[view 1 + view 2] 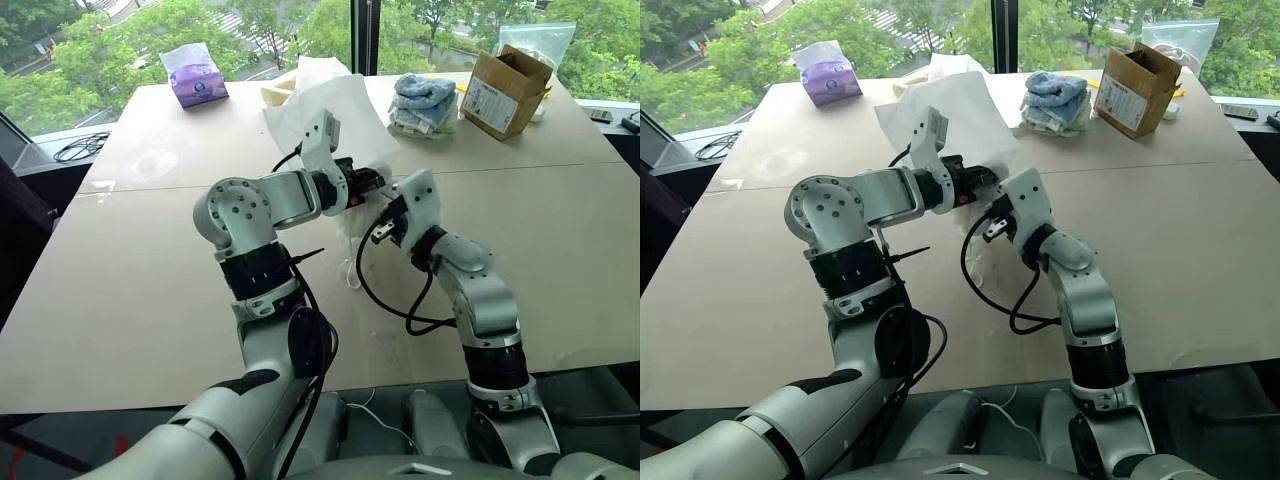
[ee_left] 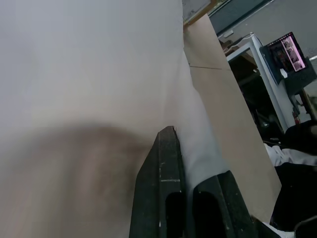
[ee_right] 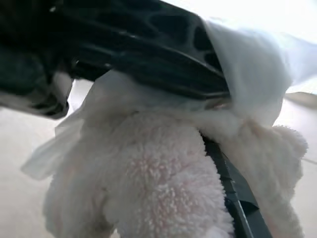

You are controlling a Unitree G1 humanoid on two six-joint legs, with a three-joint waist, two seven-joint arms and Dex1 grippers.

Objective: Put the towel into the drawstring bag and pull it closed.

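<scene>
Here, midair above the table [image 1: 150,300], between both arms: bag [image 1: 330,110] pinched at its edge by the left gripper [image 1: 375,183], fingers fully closed on thin fabric, sheet rising up and away behind. Just beside, touching: towel [image 3: 163,183], fluffy and cream, clamped in the near-closed right gripper [image 1: 385,222], pressed against the bag's lower fabric. Probably mid-stuffing; mouth's exact place relative to the towel hidden.

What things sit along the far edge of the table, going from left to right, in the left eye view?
Purple tissue pack → blue-and-white stack of towels → cardboard box.
</scene>
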